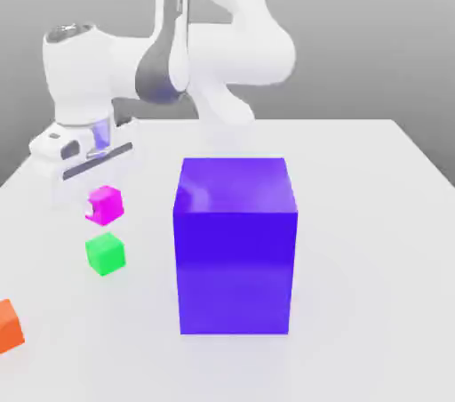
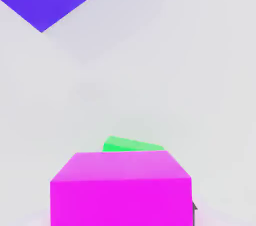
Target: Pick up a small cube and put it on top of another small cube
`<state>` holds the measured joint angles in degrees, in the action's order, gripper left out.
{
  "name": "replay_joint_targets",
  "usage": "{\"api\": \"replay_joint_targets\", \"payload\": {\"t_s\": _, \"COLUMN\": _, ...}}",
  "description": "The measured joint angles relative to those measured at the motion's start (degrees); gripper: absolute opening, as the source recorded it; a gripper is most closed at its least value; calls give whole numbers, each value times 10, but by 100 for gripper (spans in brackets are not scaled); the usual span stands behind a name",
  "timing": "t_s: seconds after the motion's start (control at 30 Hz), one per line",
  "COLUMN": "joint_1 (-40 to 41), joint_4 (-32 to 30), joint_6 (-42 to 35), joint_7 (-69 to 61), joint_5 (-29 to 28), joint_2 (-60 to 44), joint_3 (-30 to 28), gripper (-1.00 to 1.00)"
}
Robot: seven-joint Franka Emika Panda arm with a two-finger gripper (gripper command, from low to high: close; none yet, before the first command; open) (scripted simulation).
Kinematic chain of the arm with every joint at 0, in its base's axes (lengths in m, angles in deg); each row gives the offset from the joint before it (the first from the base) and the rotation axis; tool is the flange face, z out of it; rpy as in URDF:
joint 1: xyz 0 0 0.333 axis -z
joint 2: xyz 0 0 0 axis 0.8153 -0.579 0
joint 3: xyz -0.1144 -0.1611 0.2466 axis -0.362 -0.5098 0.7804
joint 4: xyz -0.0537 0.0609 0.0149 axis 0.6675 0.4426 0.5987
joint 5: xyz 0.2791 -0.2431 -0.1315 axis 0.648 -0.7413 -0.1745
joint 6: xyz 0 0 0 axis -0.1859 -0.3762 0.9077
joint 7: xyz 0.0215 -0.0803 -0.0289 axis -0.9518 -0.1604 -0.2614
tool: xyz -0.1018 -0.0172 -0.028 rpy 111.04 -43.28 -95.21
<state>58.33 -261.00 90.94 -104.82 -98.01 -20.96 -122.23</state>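
Magenta cube (image 1: pixel 107 205), green cube (image 1: pixel 106 254), purple block (image 1: pixel 235 249)

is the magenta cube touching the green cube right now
Apart. In the exterior view, a strip of bare white shows between the magenta cube and the green cube.

From out front, the exterior view faces the arm (image 1: pixel 240 53) across the purple block (image 1: pixel 235 249), slightly above it. The hand view looks close over the pink cube (image 2: pixel 121 190). Both share block, pink cube and green cube (image 2: pixel 131 145).
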Motion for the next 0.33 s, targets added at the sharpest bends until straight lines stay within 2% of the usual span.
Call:
{"api": "replay_joint_targets", "payload": {"t_s": 0.2, "joint_1": -113, "joint_4": -2, "joint_6": 77, "joint_7": -79, "joint_5": 118, "joint_2": -82, "joint_3": -78, "gripper": -100}}
{"api": "replay_joint_targets", "payload": {"t_s": 0.33, "joint_1": -159, "joint_4": -4, "joint_6": 136, "joint_7": -127, "joint_5": 190, "joint_2": -140, "joint_3": -106, "gripper": -100}}
